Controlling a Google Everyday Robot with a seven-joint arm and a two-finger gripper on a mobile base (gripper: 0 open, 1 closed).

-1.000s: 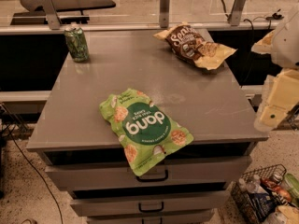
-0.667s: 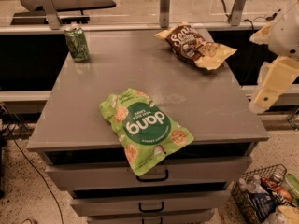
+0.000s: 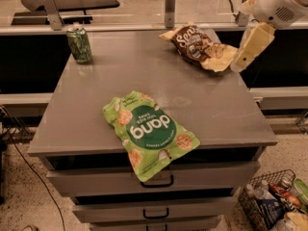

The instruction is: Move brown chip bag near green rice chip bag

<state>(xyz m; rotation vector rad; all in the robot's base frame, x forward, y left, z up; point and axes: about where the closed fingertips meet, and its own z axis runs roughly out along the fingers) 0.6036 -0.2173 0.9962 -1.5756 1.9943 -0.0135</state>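
The brown chip bag (image 3: 195,44) lies crinkled at the far right of the grey cabinet top (image 3: 96,90), its tan end near the right edge. The green rice chip bag (image 3: 149,131) lies flat at the front middle, its lower end hanging over the front edge. My gripper (image 3: 251,48) hangs from the white arm at the upper right, just right of the brown bag's tan end and above the cabinet's right edge. It holds nothing that I can see.
A green soda can (image 3: 79,43) stands at the far left corner. Drawers (image 3: 159,183) sit below the top. A wire basket (image 3: 269,203) with bottles is on the floor at the lower right. A railing with posts (image 3: 169,6) runs behind.
My gripper has moved up and to the left, from beside the cabinet's right edge to close by the brown chip bag. The bags and can have not moved.
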